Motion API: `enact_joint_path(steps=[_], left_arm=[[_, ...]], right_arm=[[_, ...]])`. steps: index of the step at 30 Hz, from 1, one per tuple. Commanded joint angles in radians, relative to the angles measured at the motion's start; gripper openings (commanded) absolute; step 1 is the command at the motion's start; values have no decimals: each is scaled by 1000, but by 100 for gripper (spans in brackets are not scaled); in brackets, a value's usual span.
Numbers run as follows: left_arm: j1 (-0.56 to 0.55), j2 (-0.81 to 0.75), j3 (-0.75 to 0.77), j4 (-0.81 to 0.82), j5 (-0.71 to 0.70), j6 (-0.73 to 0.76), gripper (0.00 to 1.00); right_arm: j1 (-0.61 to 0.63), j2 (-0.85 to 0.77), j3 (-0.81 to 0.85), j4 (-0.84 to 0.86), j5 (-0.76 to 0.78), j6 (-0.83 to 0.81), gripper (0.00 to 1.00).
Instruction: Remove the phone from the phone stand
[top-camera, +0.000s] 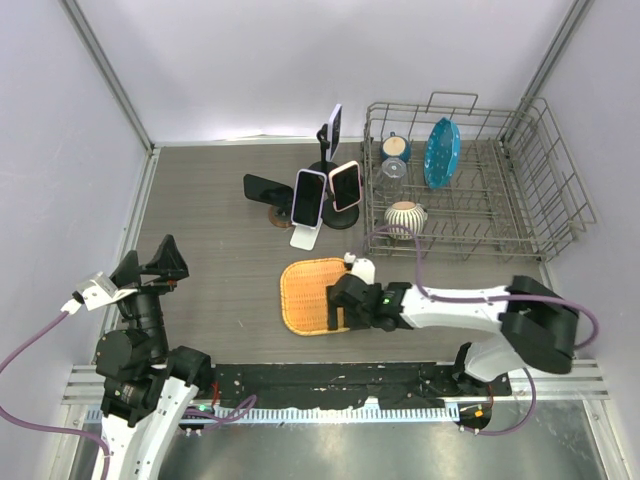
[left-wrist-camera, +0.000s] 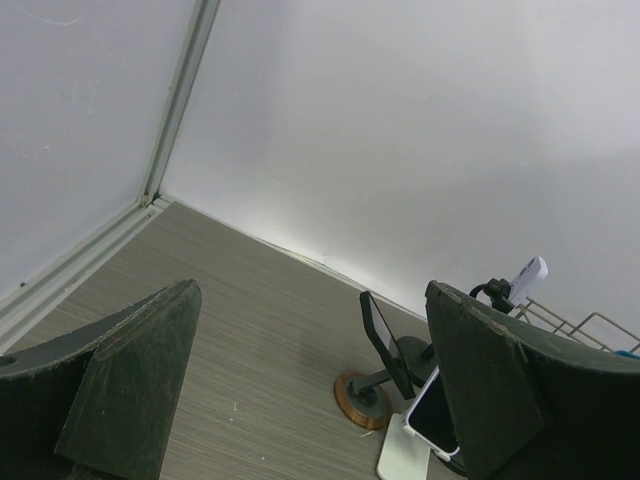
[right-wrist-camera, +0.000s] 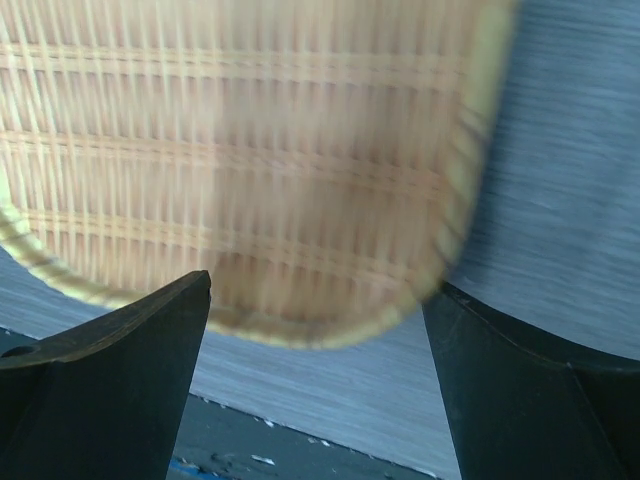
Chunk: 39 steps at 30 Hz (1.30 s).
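Observation:
Several phones stand on stands at the middle back of the table. A black phone (top-camera: 265, 187) sits on a wood-based stand (top-camera: 278, 215). A white-cased phone (top-camera: 309, 197) leans on a white stand (top-camera: 305, 238). A pink-edged phone (top-camera: 345, 185) and a higher phone (top-camera: 335, 128) sit on black stands. My left gripper (top-camera: 150, 265) is open and empty at the near left, far from them; its wrist view shows the black phone (left-wrist-camera: 385, 345) and the white-cased phone (left-wrist-camera: 435, 412) past the left gripper (left-wrist-camera: 310, 295). My right gripper (top-camera: 336, 303) is open over a woven tray (top-camera: 305, 295), holding nothing.
A wire dish rack (top-camera: 455, 108) at the back right holds a blue plate (top-camera: 441, 152), a cup (top-camera: 396, 148), a glass (top-camera: 394, 168) and a striped bowl (top-camera: 405, 215). In the right wrist view the woven tray (right-wrist-camera: 250, 150) fills the top. Walls close off the left, back and right.

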Motion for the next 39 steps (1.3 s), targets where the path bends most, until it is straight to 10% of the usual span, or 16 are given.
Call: enact_joint_path(steps=[1, 13, 20, 33, 39], left_arm=[[-3, -55, 28, 6, 13, 12, 100], [-3, -32, 13, 20, 15, 32, 100], [-5, 147, 62, -24, 105, -5, 100], [-6, 880, 356, -658, 277, -379, 100], [-222, 976, 293, -741, 233, -626, 100]], right_arm=[[25, 133, 178, 117, -52, -91, 92], [24, 477, 752, 181, -81, -357, 92], [-45, 206, 468, 177, 95, -350, 92], [-240, -296, -17, 265, 284, -352, 92], [-324, -360, -162, 312, 287, -341, 92]])
